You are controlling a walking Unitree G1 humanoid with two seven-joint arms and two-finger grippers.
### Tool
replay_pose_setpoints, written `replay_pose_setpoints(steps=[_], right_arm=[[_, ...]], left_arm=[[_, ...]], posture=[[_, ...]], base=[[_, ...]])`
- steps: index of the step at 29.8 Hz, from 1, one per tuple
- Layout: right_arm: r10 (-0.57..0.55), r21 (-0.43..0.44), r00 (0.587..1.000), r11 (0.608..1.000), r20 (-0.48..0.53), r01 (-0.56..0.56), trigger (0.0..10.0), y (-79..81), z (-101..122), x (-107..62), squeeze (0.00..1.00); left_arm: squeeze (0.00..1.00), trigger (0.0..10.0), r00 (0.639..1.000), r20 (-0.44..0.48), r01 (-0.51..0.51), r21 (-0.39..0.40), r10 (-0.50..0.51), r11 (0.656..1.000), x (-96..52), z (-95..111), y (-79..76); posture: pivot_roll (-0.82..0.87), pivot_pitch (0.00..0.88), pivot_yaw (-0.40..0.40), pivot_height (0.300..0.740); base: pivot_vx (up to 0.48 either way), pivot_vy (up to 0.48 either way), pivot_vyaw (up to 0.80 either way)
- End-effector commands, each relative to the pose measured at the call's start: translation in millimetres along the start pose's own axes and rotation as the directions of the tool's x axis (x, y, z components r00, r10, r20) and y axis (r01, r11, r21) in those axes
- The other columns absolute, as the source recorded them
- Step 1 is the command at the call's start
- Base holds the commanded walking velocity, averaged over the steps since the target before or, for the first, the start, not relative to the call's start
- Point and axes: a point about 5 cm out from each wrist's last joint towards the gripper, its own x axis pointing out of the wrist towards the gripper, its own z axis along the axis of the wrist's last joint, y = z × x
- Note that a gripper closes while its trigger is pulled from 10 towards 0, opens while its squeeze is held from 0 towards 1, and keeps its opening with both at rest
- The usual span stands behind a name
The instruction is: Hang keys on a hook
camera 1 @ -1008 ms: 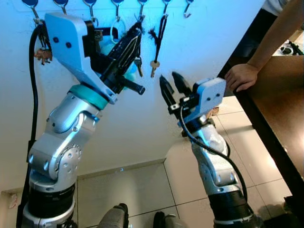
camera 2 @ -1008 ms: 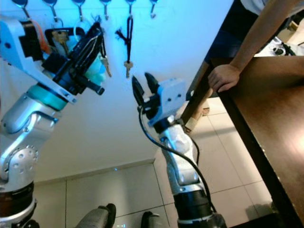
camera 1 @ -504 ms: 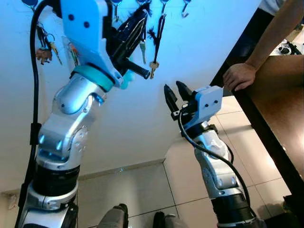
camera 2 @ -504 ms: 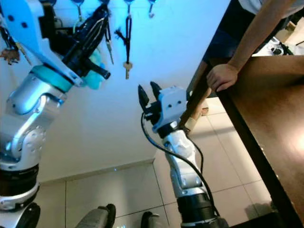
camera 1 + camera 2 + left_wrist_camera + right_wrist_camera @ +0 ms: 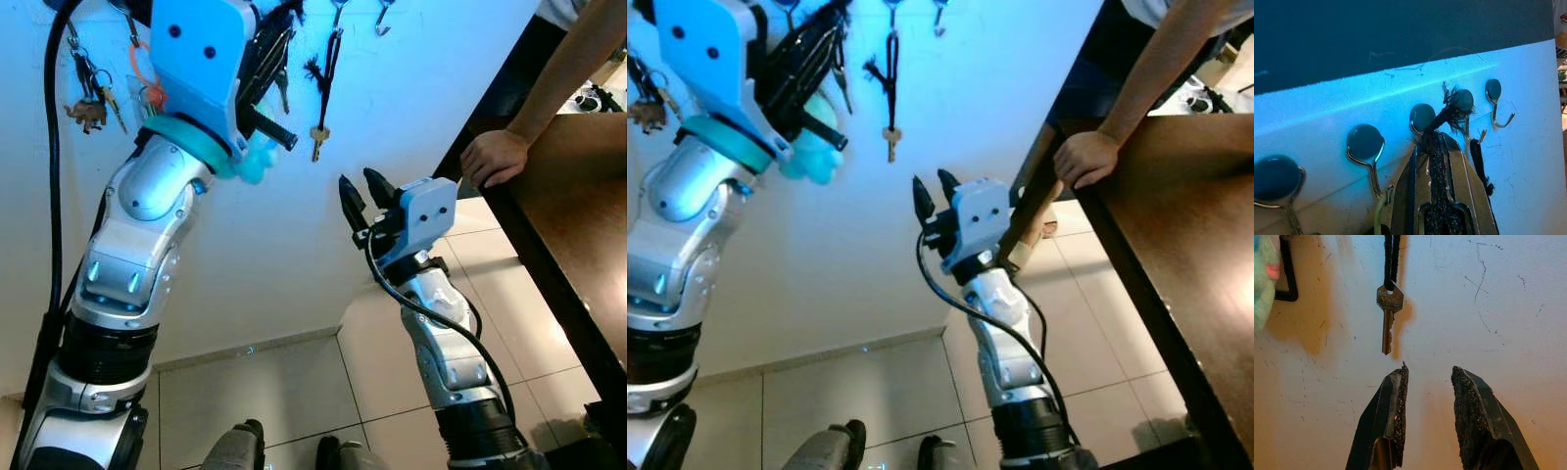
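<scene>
So the left gripper [image 5: 1442, 147] has its jaws pinched on a frayed black cord [image 5: 1449, 110], right up at the row of round-headed hooks [image 5: 1365, 144] on the white wall [image 5: 441, 59]. The cord's tuft pokes out past the fingertips, just beside one hook head; can't tell if it's actually looped on. From the head cam the keys [image 5: 282, 90] dangle under those jaws, with a fluffy teal pom-pom [image 5: 253, 162] lower by the wrist. The left arm is stretched way up, wrist tilted toward the wall.

The right gripper [image 5: 1427, 382] sits lower and to the right, jaws spread with nothing in them, pointing up at a single key on a black strap [image 5: 1387, 308] hanging from another hook. More key bunches [image 5: 90, 93] hang far left. A person's hand [image 5: 498, 157] rests on the edge of the dark wooden desk [image 5: 578, 225] at the right
</scene>
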Motion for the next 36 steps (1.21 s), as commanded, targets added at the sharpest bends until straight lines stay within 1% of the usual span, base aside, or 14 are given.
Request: replay_pose_setpoints(steps=[1, 5, 8, 9, 10, 12, 17, 18, 24, 30, 32, 33, 34, 36], right_arm=[[-0.015, 0.006, 1.000, 1.000, -0.002, 0.015, 10.0, -2.7, -2, -0.9, 0.00], [-0.012, 0.010, 1.000, 1.000, -0.001, 0.012, 10.0, -1.3, -2, 0.5, 0.00], [-0.012, 0.011, 1.000, 1.000, -0.002, 0.012, 10.0, -1.1, -2, 1.1, 0.00], [-0.015, 0.009, 1.000, 1.000, -0.001, 0.015, 10.0, -1.7, -2, 1.0, 0.00], [-0.015, 0.009, 1.000, 1.000, -0.001, 0.015, 10.0, -1.7, -2, 1.0, 0.00], [-0.020, 0.006, 1.000, 1.000, -0.002, 0.020, 10.0, -2.8, -2, 0.9, 0.00], [-0.023, 0.005, 1.000, 1.000, -0.002, 0.023, 10.0, -3.8, -2, 1.3, 0.00], [-0.023, 0.005, 1.000, 1.000, -0.001, 0.023, 10.0, -4.1, -2, 2.0, 0.00], [-0.017, 0.008, 1.000, 1.000, 0.003, 0.017, 10.0, -2.1, -2, 3.5, 0.00], [-0.016, 0.009, 1.000, 1.000, 0.006, 0.016, 10.0, -0.9, -2, 3.8, 0.00], [-0.016, 0.009, 1.000, 1.000, 0.007, 0.015, 10.0, -0.7, -2, 3.8, 0.00], [-0.015, 0.009, 1.000, 1.000, 0.009, 0.015, 10.0, -0.5, -2, 3.6, 0.00], [-0.015, 0.009, 1.000, 1.000, 0.009, 0.015, 10.0, -0.5, -2, 3.6, 0.00], [-0.015, 0.008, 1.000, 1.000, 0.010, 0.015, 10.0, -0.6, -1, 3.2, 0.00]], left_arm=[[0.00, 10.0, 1.000, 0.008, -0.005, 0.010, 0.005, 1.000, 1.8, 1, 0.0], [0.00, 10.0, 1.000, 0.015, -0.006, 0.021, 0.006, 1.000, 1.2, 1, 0.4], [0.00, 10.0, 1.000, 0.023, -0.004, 0.010, 0.004, 1.000, -0.9, 2, 1.1], [0.00, 10.0, 0.999, 0.027, 0.024, -0.014, -0.024, 1.000, -4.4, 2, -0.8], [0.00, 10.0, 0.999, 0.027, 0.024, -0.014, -0.024, 1.000, -4.4, 2, -0.8], [0.00, 10.0, 0.998, 0.035, 0.053, -0.038, -0.052, 0.998, -9.0, 3, -3.4], [0.00, 10.0, 0.996, 0.047, 0.080, -0.054, -0.077, 0.995, -13.1, 5, -6.6], [0.00, 10.0, 0.995, 0.051, 0.094, -0.059, -0.091, 0.994, -13.2, 6, -9.2], [0.00, 10.0, 0.994, 0.060, 0.100, -0.076, -0.095, 0.992, -8.4, 6, -16.0], [0.00, 10.0, 0.993, 0.061, 0.101, -0.079, -0.096, 0.992, -3.4, 4, -19.0], [0.00, 10.0, 0.994, 0.056, 0.095, -0.075, -0.091, 0.993, -1.9, 2, -18.8], [0.00, 10.0, 0.998, 0.036, 0.054, -0.059, -0.052, 0.997, 1.7, -3, -14.3], [0.00, 10.0, 0.998, 0.036, 0.054, -0.059, -0.052, 0.997, 1.7, -3, -14.3], [0.00, 10.0, 0.999, 0.025, 0.027, -0.058, -0.025, 0.998, 3.8, -6, -8.7]], posture=[[0.11, 0.094, 0.050, 0.740], [0.12, 0.096, 0.050, 0.740], [0.12, 0.096, 0.049, 0.740], [0.12, 0.096, 0.049, 0.740], [0.12, 0.096, 0.049, 0.740], [0.11, 0.096, 0.051, 0.740], [0.12, 0.098, 0.050, 0.740], [0.12, 0.098, 0.048, 0.740], [0.12, 0.096, 0.048, 0.740], [0.11, 0.086, 0.054, 0.740], [0.11, 0.086, 0.054, 0.740], [0.11, 0.084, 0.055, 0.740], [0.11, 0.084, 0.055, 0.740], [0.11, 0.081, 0.056, 0.740]], base=[[0.000, 0.000, 0.00], [0.000, 0.000, 0.00], [0.000, 0.000, 0.00], [0.000, 0.000, 0.00], [0.000, 0.000, 0.00], [0.000, 0.000, 0.00], [0.000, 0.000, 0.00], [0.000, 0.000, 0.00], [0.000, 0.000, 0.00], [0.000, 0.000, 0.00], [0.000, 0.000, 0.00], [0.000, 0.000, 0.00], [0.000, 0.000, 0.00], [0.000, 0.000, 0.00]])
